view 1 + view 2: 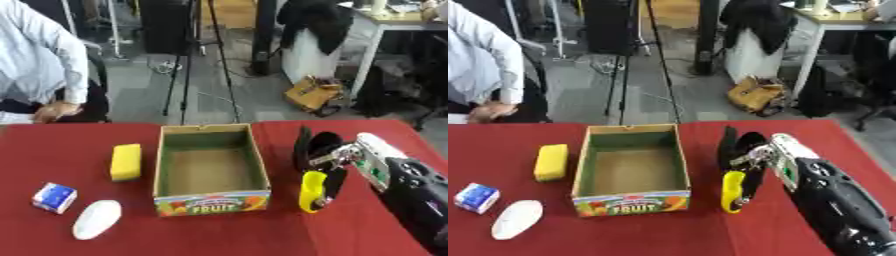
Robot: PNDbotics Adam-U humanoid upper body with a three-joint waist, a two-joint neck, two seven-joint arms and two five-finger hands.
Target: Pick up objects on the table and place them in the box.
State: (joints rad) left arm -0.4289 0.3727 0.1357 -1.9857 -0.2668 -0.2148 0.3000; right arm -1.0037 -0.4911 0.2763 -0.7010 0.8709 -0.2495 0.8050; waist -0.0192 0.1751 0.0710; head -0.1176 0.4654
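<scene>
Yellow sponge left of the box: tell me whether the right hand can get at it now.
Probably not: the right hand is at a yellow object, and the box stands between it and the yellow sponge.

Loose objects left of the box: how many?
3: yellow sponge beside the box, blue-white carton near the table's left edge, white oval object in front. None looks hidden.

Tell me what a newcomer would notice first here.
Likely the open cardboard box with FRUIT on its front, mid-table on the red tablecloth, nothing visible inside. Just right of it, the robot's right hand has its fingers curled round a yellow object that stands on the table beside the box. To the box's left lie a yellow sponge, a small blue-and-white carton and a white oval object.
</scene>
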